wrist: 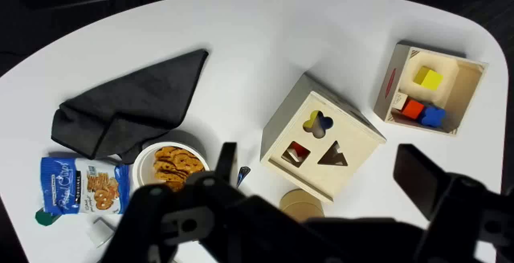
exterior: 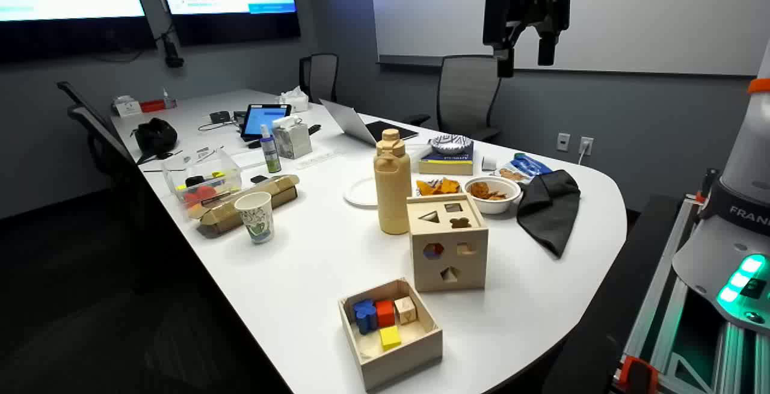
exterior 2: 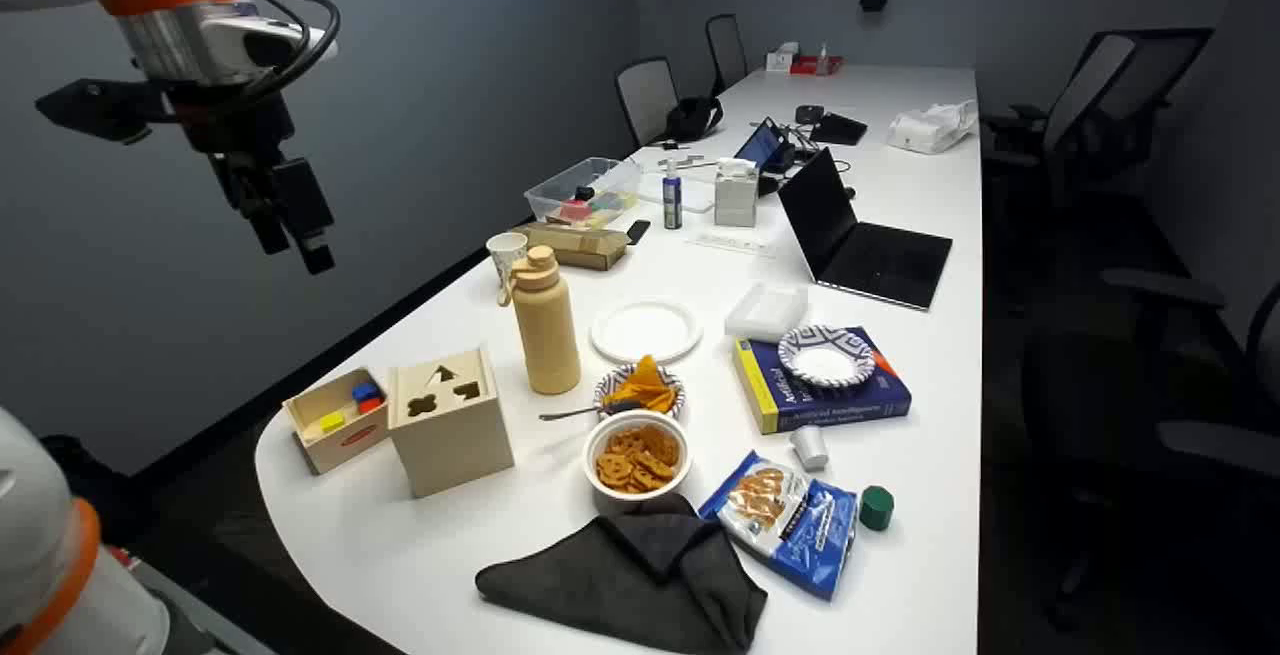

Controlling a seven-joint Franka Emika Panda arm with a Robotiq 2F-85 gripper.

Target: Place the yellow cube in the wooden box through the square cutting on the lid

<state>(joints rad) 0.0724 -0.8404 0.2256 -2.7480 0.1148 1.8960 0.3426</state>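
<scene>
Clearly, my black two-fingered gripper [exterior: 526, 60] hangs high and wide, holding nothing, while the small bright yellow cube [wrist: 430, 79] lies in the shallow light-wood tray [exterior: 403, 363]. So wide a spread could, I judge, strike the tray's sides if I descend off-centre, and a cube gripped askew could catch on the flat light-wood lid [wrist: 353, 138] of the cube-shaped wooden box [exterior: 472, 273] at the square cutting [wrist: 296, 153]. Below spreads a round-ended white table [exterior: 319, 267], with black wall screens [exterior: 234, 24], a pale whiteboard [exterior: 433, 21] and grey walls [exterior: 343, 27] beyond it.
</scene>
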